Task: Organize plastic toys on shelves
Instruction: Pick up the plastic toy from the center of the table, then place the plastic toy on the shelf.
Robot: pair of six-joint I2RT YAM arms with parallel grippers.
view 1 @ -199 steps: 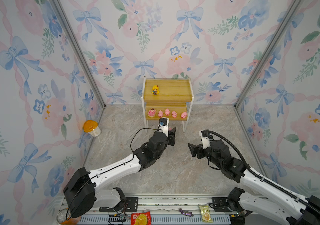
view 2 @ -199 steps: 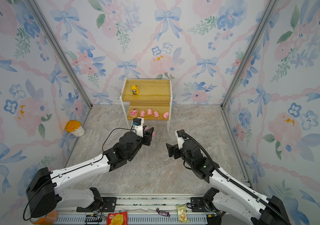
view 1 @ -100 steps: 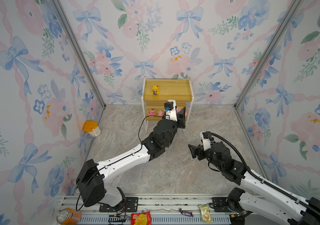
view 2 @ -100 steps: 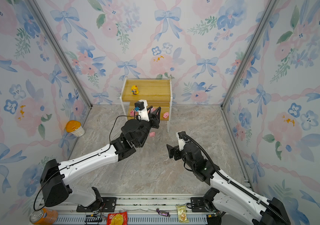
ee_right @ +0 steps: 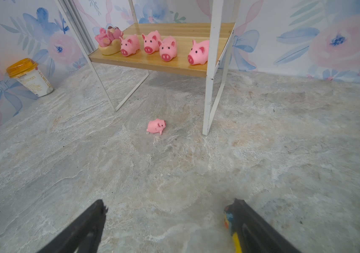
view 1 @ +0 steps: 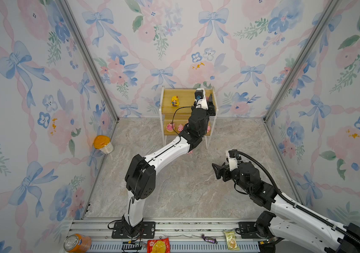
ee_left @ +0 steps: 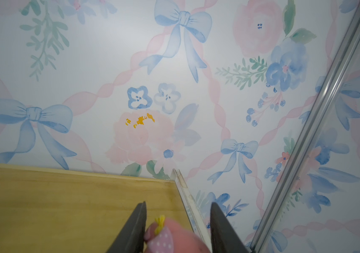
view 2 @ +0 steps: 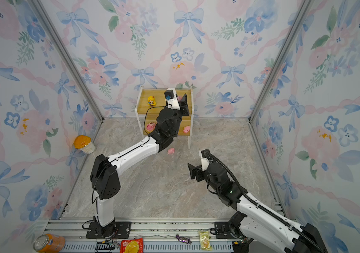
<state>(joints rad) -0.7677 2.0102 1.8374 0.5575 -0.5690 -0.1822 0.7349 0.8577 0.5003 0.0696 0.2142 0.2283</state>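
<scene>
Left end effector [view 2: 180, 100], upper centre in a top view, grasps a pink polka-dot figurine [ee_left: 166, 235] over the top shelf [ee_left: 65, 208] (right-hand end). Right end effector [ee_right: 167, 207] released, empty above the bench [ee_right: 284, 153]; a pig [view 2: 171, 151] lies mid-frame.

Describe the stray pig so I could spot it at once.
Find the white-legged wooden rack at the back wall. On the stone floor beside a front leg lies a small pink pig. Unlike the four pigs lined up on the lower board, it sits alone on the floor.
</scene>
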